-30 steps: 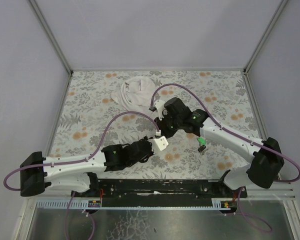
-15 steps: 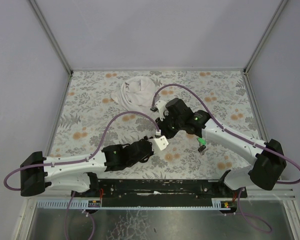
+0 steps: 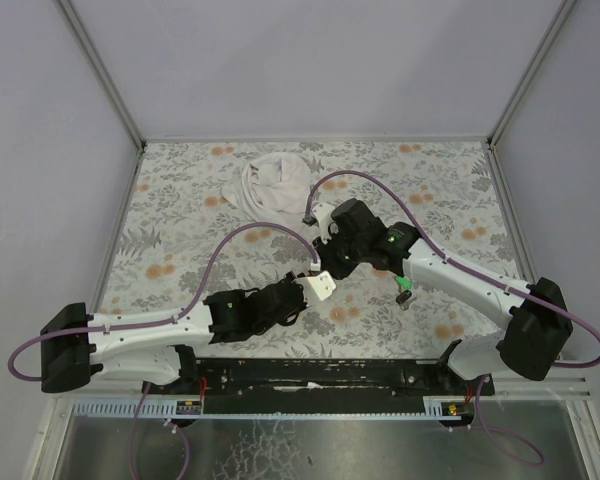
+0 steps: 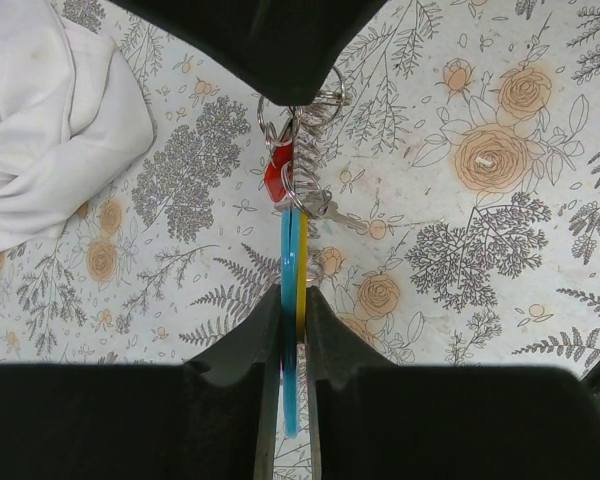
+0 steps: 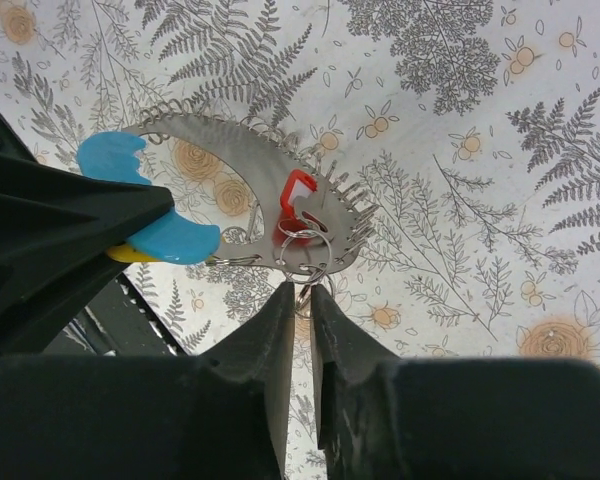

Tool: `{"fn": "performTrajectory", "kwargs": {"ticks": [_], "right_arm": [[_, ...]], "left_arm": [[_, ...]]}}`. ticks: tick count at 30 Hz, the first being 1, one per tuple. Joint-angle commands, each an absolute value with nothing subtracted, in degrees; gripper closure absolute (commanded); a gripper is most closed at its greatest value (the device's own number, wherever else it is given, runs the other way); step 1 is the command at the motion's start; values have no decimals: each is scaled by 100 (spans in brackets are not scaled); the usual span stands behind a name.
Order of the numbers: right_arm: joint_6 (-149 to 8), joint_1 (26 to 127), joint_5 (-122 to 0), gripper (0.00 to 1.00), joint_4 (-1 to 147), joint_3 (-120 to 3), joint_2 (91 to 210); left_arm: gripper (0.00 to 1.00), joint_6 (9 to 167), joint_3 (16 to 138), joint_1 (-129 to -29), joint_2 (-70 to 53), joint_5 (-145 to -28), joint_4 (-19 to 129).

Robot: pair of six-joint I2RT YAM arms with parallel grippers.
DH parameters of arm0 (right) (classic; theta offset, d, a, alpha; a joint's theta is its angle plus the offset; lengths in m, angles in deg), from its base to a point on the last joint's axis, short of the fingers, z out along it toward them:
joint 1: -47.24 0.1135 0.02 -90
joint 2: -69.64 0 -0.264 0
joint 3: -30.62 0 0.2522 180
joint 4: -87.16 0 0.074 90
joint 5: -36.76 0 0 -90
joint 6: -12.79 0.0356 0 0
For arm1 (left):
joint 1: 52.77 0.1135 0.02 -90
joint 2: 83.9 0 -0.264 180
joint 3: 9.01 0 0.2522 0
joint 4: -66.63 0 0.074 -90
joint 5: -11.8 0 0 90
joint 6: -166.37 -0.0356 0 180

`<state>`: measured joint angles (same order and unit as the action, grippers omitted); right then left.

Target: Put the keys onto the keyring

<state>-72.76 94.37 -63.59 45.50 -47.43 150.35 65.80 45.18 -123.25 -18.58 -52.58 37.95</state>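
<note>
My left gripper (image 4: 293, 295) is shut on the light-blue piece (image 4: 286, 260), seen edge-on with a yellow strip against it. In the right wrist view the light-blue piece (image 5: 145, 200) joins a grey crescent plate (image 5: 230, 165) edged with wire coils. A red key (image 5: 296, 195) hangs at the plate on thin metal rings (image 5: 302, 250). My right gripper (image 5: 300, 290) is shut on the lowest ring of the keyring. The red key (image 4: 278, 175) also shows in the left wrist view. In the top view both grippers meet at mid-table (image 3: 322, 275). A green key (image 3: 404, 291) lies by the right arm.
A crumpled white cloth (image 3: 270, 185) lies at the back of the floral table (image 3: 180, 230), left of centre; it also shows in the left wrist view (image 4: 50, 120). Purple cables arc over both arms. Metal frame posts rise at the table's back corners.
My right wrist has shifted slightly to the right while its fingers stay at the rings. The left arm has barely moved. The left grip is unchanged; the right gripper has closed a little further.
</note>
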Motion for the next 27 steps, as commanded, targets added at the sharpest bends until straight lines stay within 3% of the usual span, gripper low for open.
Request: {"fn": "performTrajectory", "kwargs": {"ticks": [1, 9, 16, 27], "right_arm": [[-7138, 9432, -6602, 78, 4829, -4719, 14825], [-6679, 9361, -5950, 71, 5324, -4282, 14098], [-6184, 8535, -7443, 71, 5876, -3788, 13917], [-5642, 7982, -8662, 73, 6711, -3316, 14198]], "left_arm": [[100, 6621, 4460, -12358, -1970, -5057, 4408], [100, 6696, 4293, -12369, -2044, -4988, 4660], [100, 6717, 4188, -12367, -2107, -4921, 4804], [100, 6711, 4140, -12369, -2196, -4903, 4869]]}}
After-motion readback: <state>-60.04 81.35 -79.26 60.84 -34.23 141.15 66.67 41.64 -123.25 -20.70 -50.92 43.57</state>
